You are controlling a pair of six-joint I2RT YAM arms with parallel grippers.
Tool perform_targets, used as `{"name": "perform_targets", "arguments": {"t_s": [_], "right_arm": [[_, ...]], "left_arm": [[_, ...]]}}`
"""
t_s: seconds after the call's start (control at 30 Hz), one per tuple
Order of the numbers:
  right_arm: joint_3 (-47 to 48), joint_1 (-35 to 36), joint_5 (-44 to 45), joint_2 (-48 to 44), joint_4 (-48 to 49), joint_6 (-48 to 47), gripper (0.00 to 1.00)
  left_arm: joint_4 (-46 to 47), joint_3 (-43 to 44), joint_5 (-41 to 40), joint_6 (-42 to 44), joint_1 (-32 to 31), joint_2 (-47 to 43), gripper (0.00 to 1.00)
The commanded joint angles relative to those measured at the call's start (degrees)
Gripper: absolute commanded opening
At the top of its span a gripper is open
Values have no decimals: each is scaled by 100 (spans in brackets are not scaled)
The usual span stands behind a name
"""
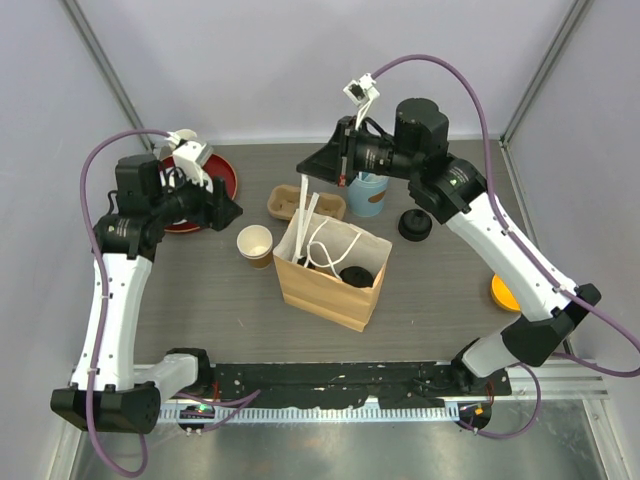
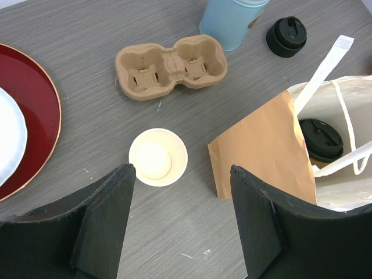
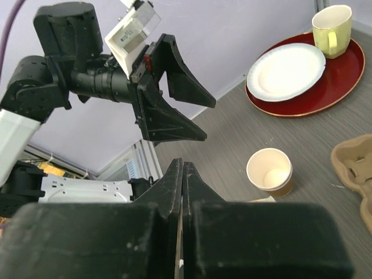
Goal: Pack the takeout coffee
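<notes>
I have the left gripper (image 2: 181, 174) spread wide with nothing between its jaws, hanging over the table. Just ahead of its left jaw sits a lidless paper cup (image 2: 157, 157), and ahead of its right jaw stands the paper bag (image 2: 261, 151), mouth open. The right gripper (image 3: 182, 165) is pinched fully shut, and I see nothing caught in it. It hangs above the far side of the bag, with the left arm's open jaws straight ahead of it in its own camera. One capped cup (image 2: 321, 139) is already down inside the bag, beyond the left gripper's right jaw, so I judge that half of the job done. The second coffee I can't place for sure. From overhead there is a dark shape under the bag handles beside the first lid, but I can't tell what it is. A black-topped piece (image 1: 415, 225) also sits on the table well to the right of the right gripper's jaws, and I can't tell whether a cup stands under it. If it's the other coffee, it needs lifting into the bag. The cardboard carrier (image 2: 170, 65) lies empty ahead of the left jaws.
</notes>
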Motion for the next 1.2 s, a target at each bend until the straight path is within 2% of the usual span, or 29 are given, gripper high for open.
{"name": "perform_targets", "arguments": {"t_s": [0.0, 0.13, 0.23, 0.27, 0.37, 0.5, 0.57, 0.7, 0.83, 1.03, 1.13, 1.17], "right_arm": [[-311, 91, 109, -204, 9, -295, 1], [-902, 188, 223, -388, 388, -93, 1], [-1052, 188, 670, -476, 231, -198, 23], [-1026, 188, 776, -468, 108, -347, 40], [-702, 179, 944, -337, -385, -558, 65], [17, 153, 1172, -126, -639, -568, 77], [439, 109, 1417, 15, -780, -542, 80], [644, -206, 1830, -11, -798, -209, 81], [399, -1039, 2586, -300, -1000, 161, 85], [-594, -1850, 4176, -1240, -1405, -320, 88], [-1340, -2351, 4502, -1723, -1563, -444, 89], [-1795, -2543, 4565, -1847, -1581, -471, 89]], "left_arm": [[260, -30, 86, -41, 79, -135, 71], [269, -22, 77, -41, 105, -144, 71], [260, -39, 77, -41, 114, -144, 71], [260, -39, 77, -41, 123, -135, 71], [251, -30, 77, -41, 123, -144, 71], [278, -39, 112, -50, 132, -135, 71], [278, -39, 104, -67, 132, -143, 71], [251, -92, 51, -102, 132, -170, 71], [330, -223, -474, -199, 132, -240, 71], [374, -513, -1599, -252, 158, -346, 74], [479, -767, -1864, -339, 176, -477, 77], [497, -847, -2048, -340, 184, -521, 84]]}}
